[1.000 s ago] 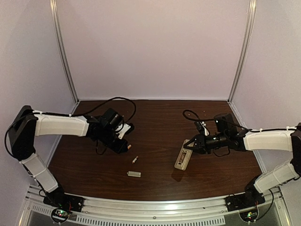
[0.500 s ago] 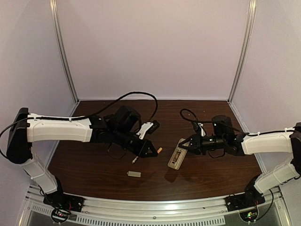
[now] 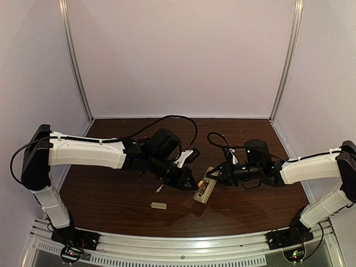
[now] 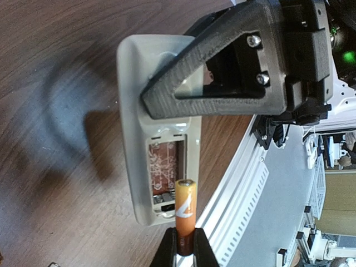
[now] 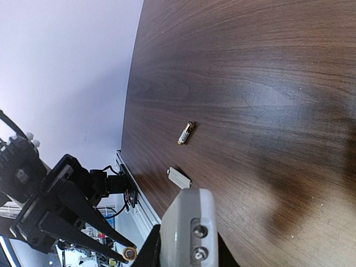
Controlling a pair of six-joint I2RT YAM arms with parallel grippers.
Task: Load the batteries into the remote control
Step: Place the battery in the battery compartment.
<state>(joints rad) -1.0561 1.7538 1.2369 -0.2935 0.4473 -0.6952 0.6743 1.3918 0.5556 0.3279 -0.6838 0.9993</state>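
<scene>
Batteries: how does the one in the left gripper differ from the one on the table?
The held battery is pinched in the left gripper; the loose battery lies untouched on the table. The held battery's tip sits at the remote control's open bay; the loose battery lies apart from it. Both are small cylinders.

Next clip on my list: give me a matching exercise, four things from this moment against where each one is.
Things:
1. held battery
2. loose battery
3. flat plate
4. remote control

Places:
A. on the table, closest to its near edge
B. clamped in the right gripper, bay open
C. on the table, farther from its near edge
D. pinched in the left gripper, by the open bay

Pairs: 1-D, 2-C, 3-A, 4-B
</scene>
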